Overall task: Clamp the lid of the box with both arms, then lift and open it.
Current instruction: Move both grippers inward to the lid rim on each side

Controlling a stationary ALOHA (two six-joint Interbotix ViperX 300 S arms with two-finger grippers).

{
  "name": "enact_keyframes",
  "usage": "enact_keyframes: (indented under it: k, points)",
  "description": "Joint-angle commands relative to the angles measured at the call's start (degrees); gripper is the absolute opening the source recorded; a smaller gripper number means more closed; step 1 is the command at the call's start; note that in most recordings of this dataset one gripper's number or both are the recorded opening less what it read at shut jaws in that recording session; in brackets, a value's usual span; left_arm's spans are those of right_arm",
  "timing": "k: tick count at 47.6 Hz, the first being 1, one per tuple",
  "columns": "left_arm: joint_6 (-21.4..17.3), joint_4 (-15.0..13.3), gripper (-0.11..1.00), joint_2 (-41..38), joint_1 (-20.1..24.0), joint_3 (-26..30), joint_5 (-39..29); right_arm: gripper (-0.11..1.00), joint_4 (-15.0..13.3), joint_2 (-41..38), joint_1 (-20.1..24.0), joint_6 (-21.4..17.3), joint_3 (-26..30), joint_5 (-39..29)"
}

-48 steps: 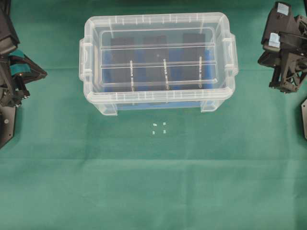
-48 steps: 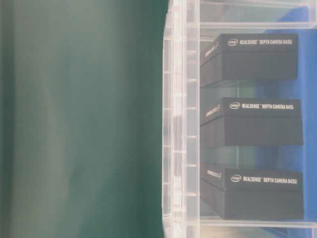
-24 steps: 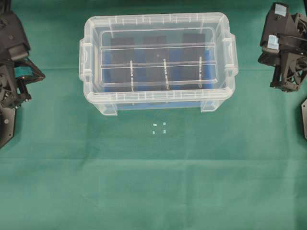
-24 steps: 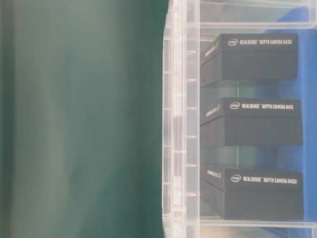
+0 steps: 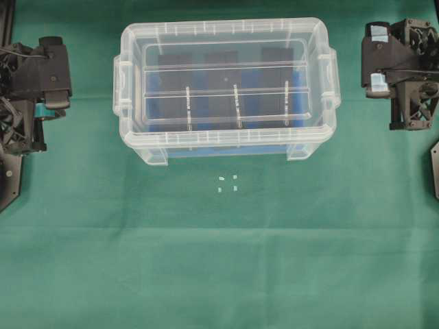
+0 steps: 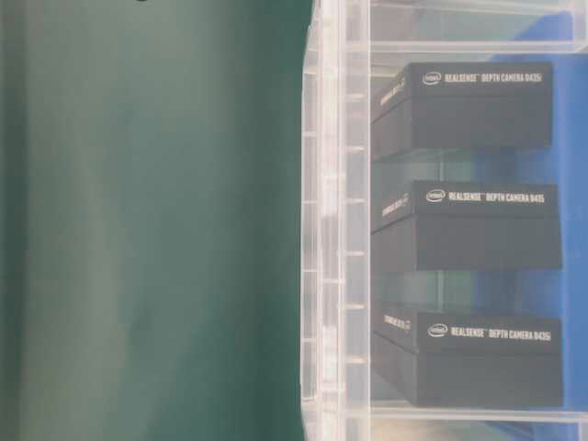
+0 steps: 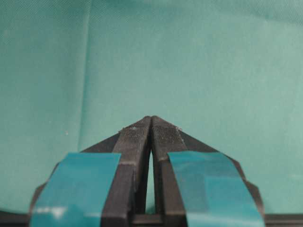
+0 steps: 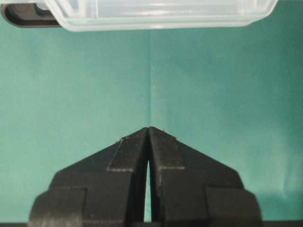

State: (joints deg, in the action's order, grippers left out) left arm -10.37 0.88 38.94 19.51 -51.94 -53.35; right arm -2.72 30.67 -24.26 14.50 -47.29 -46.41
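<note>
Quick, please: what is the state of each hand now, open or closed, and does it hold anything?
Left hand: closed, holding nothing, over bare green cloth.
Right hand: closed, holding nothing; the box lies ahead, untouched.

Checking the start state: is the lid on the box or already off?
On. The lid sits flat inside the box rim, and both grippers, left and right, are shut over bare cloth.

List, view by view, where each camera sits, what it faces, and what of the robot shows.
Overhead: above, looking down on the box, lid on; both arms at the edges.
Table-level: low beside the box, picture turned sideways, facing three black cases; only a small dark tip of the robot at the top edge.
Left wrist: looks along the shut left gripper at green cloth.
Right wrist: looks along the shut right gripper toward the box edge.
Overhead and table-level share the cases.
</note>
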Motion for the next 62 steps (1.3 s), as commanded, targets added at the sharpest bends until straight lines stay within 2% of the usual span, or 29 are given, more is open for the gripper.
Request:
enact_keyframes:
  k: [1, 21, 41, 51, 62]
  points:
    - [-0.1, 0.1, 0.01, 0.0, 0.3, 1.5, -0.1, 0.00, -0.1, 0.0, 0.0, 0.1, 1.7, 0.1]
    - [0.2, 0.1, 0.01, -2.8, 0.2, 2.8, 1.1, 0.00, 0.0, -0.7, 0.0, 0.0, 2.2, 0.2]
    - [-1.8, 0.1, 0.01, -16.2, 0.3, 11.9, 2.5, 0.00, 0.1, -6.2, 0.7, 0.0, 6.4, 0.5]
    - [-4.5, 0.1, 0.01, -21.0, 0.4, 16.1, 2.9, 0.00, 0.2, -9.1, 1.2, 0.0, 8.8, 1.1]
    - [-4.8, 0.1, 0.01, -22.9, 0.3, 17.1, 2.9, 0.00, 0.1, -12.7, 2.8, 0.1, 12.0, 2.2]
